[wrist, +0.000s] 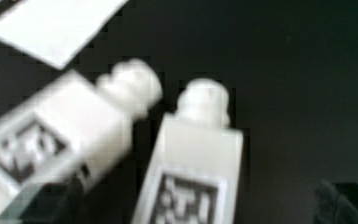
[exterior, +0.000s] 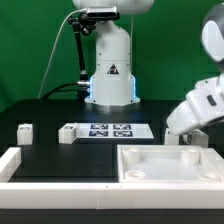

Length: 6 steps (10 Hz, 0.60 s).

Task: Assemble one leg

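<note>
In the wrist view two white legs lie side by side on the black table, each with a rounded peg end and a black-and-white tag. One leg lies between my fingers, the other leg just beside it. My gripper is open, with dark fingertips on either side of the first leg and not touching it. In the exterior view the gripper is low at the right, behind the tray-like piece. The two legs under it are partly hidden there. Two more legs lie at the left.
The large white square piece with a raised rim stands at the front right. A white rimmed edge is at the front left. The marker board lies mid-table; its corner shows in the wrist view. The robot base stands behind.
</note>
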Each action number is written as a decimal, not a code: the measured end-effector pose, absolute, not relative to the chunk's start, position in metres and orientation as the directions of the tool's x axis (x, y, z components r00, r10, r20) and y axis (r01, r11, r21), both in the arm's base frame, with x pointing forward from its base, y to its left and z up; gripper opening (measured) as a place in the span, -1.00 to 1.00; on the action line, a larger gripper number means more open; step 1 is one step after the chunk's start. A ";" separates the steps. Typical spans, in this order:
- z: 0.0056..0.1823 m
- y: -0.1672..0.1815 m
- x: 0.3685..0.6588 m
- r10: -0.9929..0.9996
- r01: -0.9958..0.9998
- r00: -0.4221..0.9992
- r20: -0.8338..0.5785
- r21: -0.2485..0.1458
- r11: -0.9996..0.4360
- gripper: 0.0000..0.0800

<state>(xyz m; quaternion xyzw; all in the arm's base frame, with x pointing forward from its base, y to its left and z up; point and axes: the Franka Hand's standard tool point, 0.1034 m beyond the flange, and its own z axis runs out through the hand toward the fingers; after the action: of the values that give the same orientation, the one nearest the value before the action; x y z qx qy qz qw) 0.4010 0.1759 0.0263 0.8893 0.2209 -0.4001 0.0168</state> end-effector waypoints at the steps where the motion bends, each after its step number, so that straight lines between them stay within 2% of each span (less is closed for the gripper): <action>1: 0.026 0.176 0.401 0.380 0.407 0.582 -0.719 -0.147 -0.902 0.62; 3: 0.023 0.176 0.400 0.383 0.408 0.582 -0.717 -0.150 -0.901 0.62; 6: 0.009 0.170 0.397 0.393 0.408 0.594 -0.702 -0.158 -0.899 0.62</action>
<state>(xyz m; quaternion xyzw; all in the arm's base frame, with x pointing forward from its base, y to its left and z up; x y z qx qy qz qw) 0.3970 0.1699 0.0089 0.8927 0.2246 -0.3906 0.0096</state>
